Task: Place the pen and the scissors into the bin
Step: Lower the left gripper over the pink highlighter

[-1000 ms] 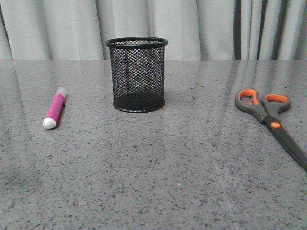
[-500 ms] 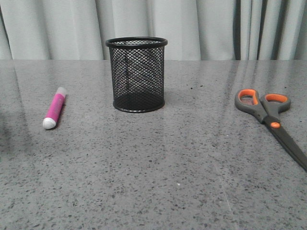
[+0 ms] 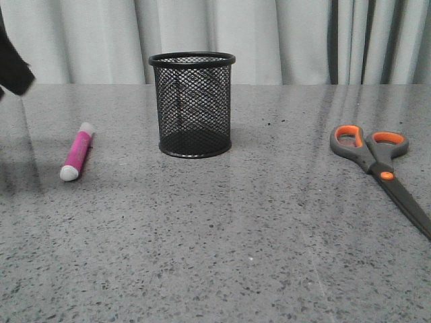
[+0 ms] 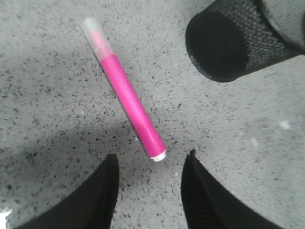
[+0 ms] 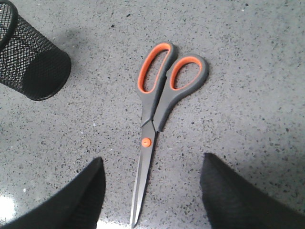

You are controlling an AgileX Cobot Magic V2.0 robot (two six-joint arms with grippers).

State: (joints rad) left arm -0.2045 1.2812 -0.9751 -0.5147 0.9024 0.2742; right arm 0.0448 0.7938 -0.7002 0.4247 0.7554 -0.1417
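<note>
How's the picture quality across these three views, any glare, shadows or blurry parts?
Front view: sharp, soft sheen streaks on the table, a blurred dark arm part at the left edge. Left wrist view: the pen is slightly soft, a broad shadow crosses the table near the left tool. Right wrist view: scissors crisp, a small glare patch at the corner beside the right tool's left finger.

My left arm (image 3: 12, 64) shows only as a dark shape at the far left edge of the front view, raised off the counter. My left pincer (image 4: 148, 191) points downward with its fingers spread apart, holding nothing. My right pincer (image 5: 150, 195) also points downward, fingers spread wide and empty.
</note>
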